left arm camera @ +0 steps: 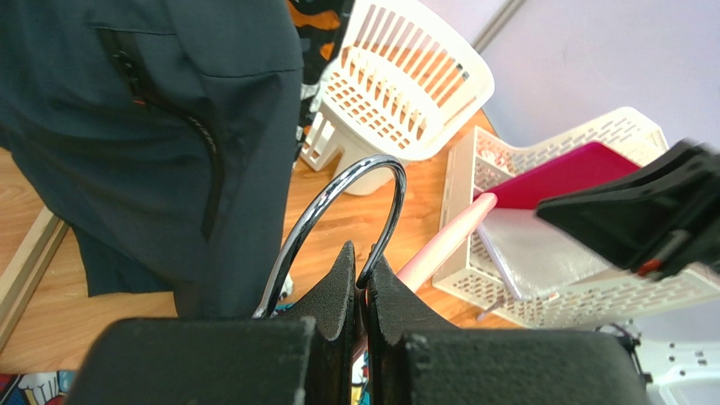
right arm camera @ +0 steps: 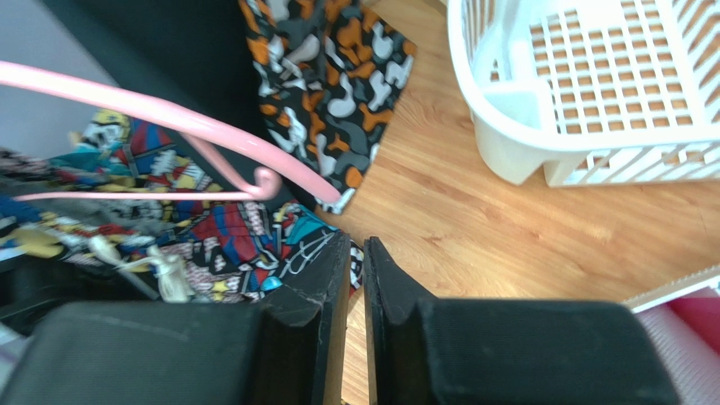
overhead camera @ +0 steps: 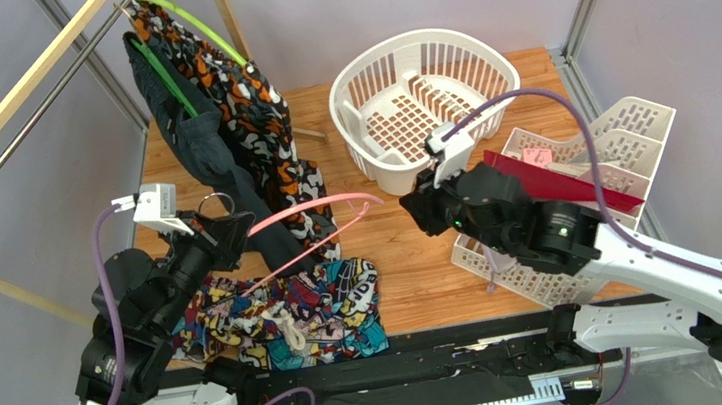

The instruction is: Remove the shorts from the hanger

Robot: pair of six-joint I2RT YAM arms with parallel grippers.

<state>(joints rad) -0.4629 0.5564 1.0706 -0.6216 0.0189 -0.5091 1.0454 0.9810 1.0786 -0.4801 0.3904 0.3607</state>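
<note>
left gripper [overhead camera: 228, 227] clamped on hook [left arm camera: 372, 160] of hanger [overhead camera: 316, 206] | long axis left-to-right across mid-frame, free end near right gripper [overhead camera: 415, 204], pinched shut on nothing | shorts [overhead camera: 291, 315] heaped on desk [overhead camera: 435, 279], lower left-centre, just below hanger, nearer left arm

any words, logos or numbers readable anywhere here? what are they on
No text can be read in any view.
The shorts have a comic-style print with shapes that may be lettering, but it is too small and blurred to read.
The hanger, white basket and red folder show no label.
</note>
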